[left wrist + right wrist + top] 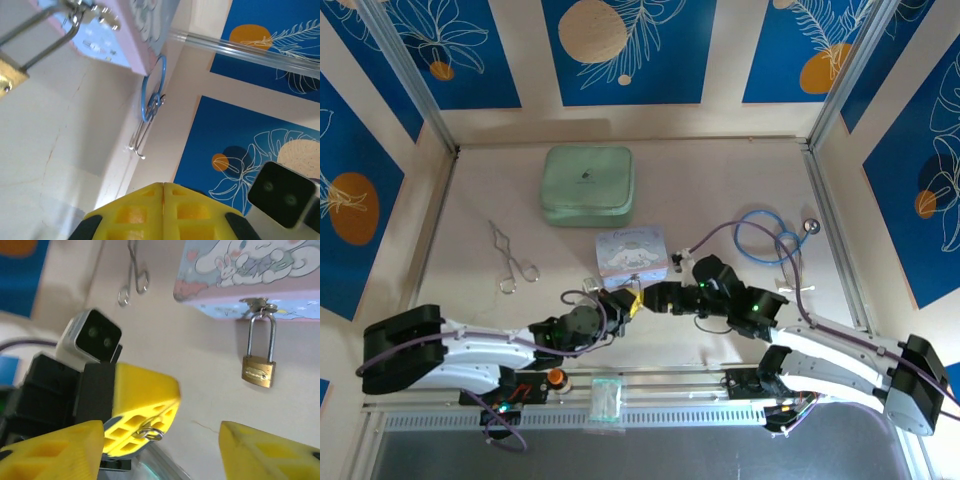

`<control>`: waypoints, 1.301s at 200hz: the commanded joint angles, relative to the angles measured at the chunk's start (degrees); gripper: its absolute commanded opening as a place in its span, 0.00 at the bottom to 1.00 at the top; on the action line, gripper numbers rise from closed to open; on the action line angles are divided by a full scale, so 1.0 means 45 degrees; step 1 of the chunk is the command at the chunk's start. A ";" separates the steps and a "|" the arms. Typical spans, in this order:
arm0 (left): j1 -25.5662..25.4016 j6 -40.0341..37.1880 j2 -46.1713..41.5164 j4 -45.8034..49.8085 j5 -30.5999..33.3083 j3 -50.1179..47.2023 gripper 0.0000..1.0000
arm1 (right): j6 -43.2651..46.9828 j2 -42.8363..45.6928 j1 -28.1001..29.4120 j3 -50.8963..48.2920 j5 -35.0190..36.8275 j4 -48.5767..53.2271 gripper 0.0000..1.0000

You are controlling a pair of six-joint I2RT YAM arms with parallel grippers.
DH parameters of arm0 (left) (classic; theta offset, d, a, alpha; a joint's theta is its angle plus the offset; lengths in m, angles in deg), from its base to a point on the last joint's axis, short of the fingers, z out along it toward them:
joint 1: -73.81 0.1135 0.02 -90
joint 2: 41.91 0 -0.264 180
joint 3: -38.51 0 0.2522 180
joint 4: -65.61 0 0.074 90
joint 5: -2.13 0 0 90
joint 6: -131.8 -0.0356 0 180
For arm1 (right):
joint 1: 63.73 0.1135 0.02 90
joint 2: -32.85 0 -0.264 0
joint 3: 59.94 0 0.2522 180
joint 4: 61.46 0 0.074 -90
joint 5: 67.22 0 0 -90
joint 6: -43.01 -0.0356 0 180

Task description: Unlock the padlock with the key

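The small brass padlock [258, 371] hangs by its silver shackle from the hasp of the pale-blue cartoon tin [240, 270]. Its body also shows in the left wrist view as the padlock [9, 75] at the top left. My left gripper [171, 409] is shut on the key, and only the key's silver ring [151, 433] pokes out between the yellow fingers. The blade is hidden. From above, the left gripper [631, 300] sits just below the tin [632, 250]. My right gripper [160, 455] is open and faces the left one, with nothing in it.
A green case [587, 185] lies at the back. Silver forceps [510, 258] lie to the left and a blue stethoscope [770, 240] to the right. An orange knob [556, 377] and a clear box [606, 398] sit at the near edge.
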 commanded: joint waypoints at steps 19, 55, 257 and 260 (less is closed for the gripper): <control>0.0302 -0.5853 -0.2025 0.0986 0.1573 0.0520 0.00 | -0.3301 0.0441 -0.1050 -0.1637 -0.2601 -0.5483 0.62; 0.0321 -0.9403 -0.2966 0.0583 0.1459 0.1280 0.00 | -0.3301 0.0610 -0.0560 -0.1435 -0.2329 -0.7269 0.61; 0.0318 -0.9465 -0.1542 -0.1304 -0.0645 0.2731 0.00 | -0.2191 0.0147 -0.0826 -0.1276 -0.2740 -0.9616 0.24; 0.0323 -0.9420 -0.1503 -0.1363 -0.0669 0.2738 0.00 | -0.2204 0.0123 -0.0826 -0.1268 -0.2755 -0.9666 0.23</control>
